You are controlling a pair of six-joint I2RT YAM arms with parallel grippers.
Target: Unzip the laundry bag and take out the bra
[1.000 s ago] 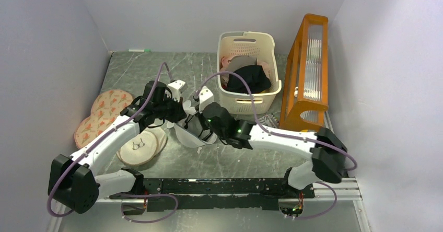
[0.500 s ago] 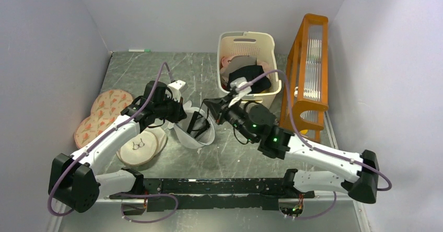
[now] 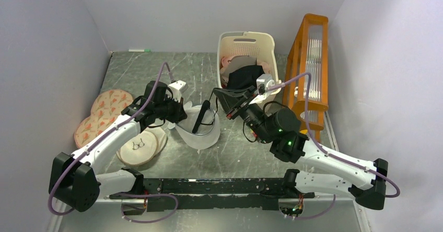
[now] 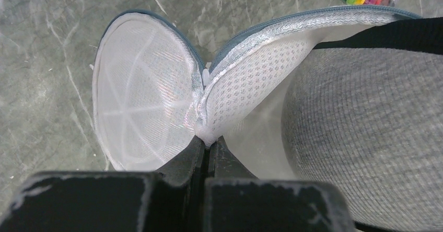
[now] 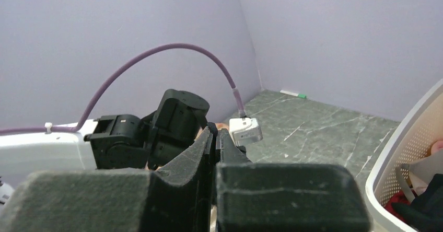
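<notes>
The bra [image 3: 200, 118] is partly out. A black strap runs from inside the laundry bag [image 3: 201, 135] up to the right gripper [image 3: 218, 97], whose jaws are pressed together. We judge that they pinch the black fabric, though the right wrist view shows only the closed fingers and none of the cloth. The bag lies on the counter [image 3: 136, 75] between the two arms, unzipped, with its round lid folded open to one side. The left gripper [image 4: 208, 143] has its jaws clamped tight on the white mesh where lid and body meet at the zip rim.

The step in hand is drawing the bra clear. To do it well, we want the left grip firm and low so the pouch does not lift with the garment. The right arm should pull up and away along the line of the opening, not across the zip teeth, where a strap could snag. A grey knitted surface fills the bag's mouth in the left wrist view. We cannot tell whether it is the cup's lining, so a slow pull seems wise until the last strap is free.
</notes>
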